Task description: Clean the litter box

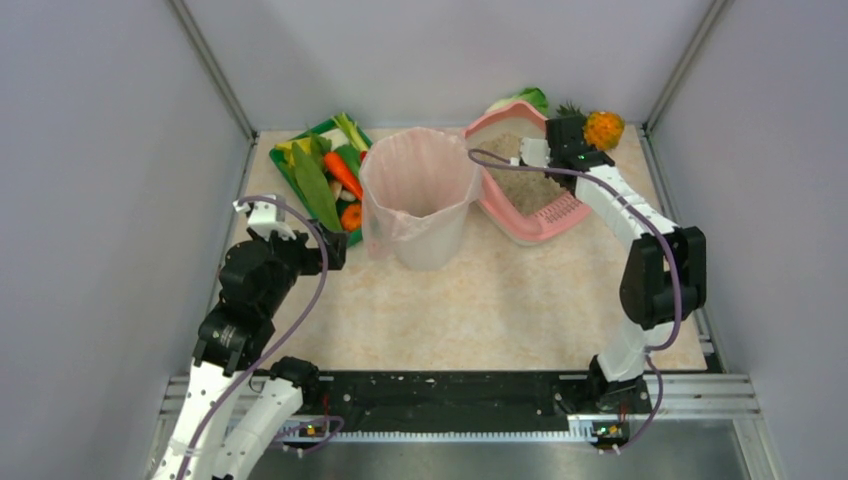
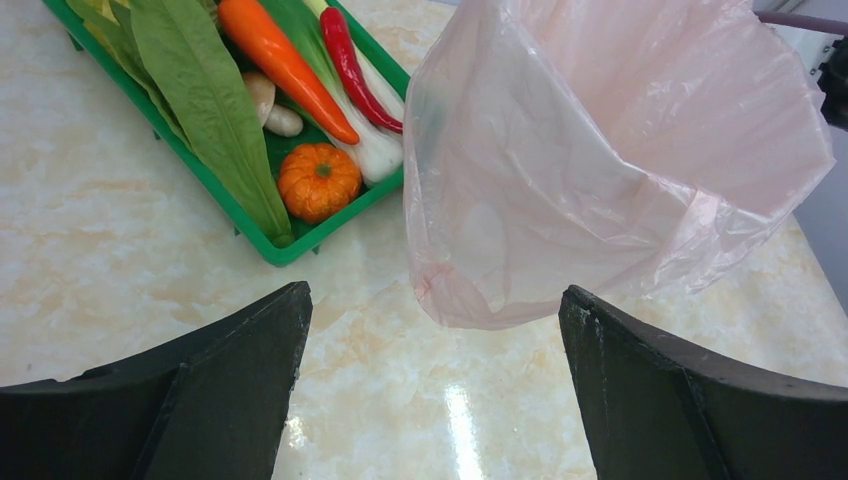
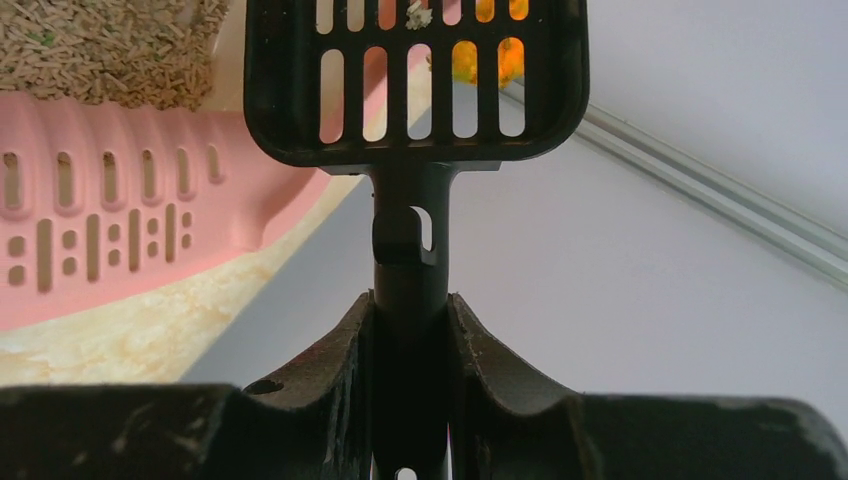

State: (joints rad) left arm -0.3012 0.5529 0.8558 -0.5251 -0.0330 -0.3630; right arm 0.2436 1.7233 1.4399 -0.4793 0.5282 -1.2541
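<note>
The pink litter box [image 1: 519, 222] sits at the back right with grey-beige litter [image 1: 527, 177] in it. Its slotted lip [image 3: 110, 235] and litter [image 3: 100, 45] show at the left of the right wrist view. My right gripper [image 1: 566, 138] hovers over the box's far end, shut on the handle of a black slotted scoop [image 3: 415, 80]. Both fingers press the handle [image 3: 412, 310]. A pale crumb rests on the scoop's grid. My left gripper [image 1: 336, 250] stands wide open high above the table [image 2: 433, 295], with nothing between its fingers, facing the bin.
A bin lined with a pink bag [image 1: 418, 195] [image 2: 600, 150] stands mid-table, left of the litter box. A green tray [image 1: 283, 170] [image 2: 300, 245] of vegetables lies at the back left. An orange pineapple-like toy [image 1: 603, 129] sits by the back right corner. Grey walls enclose the table.
</note>
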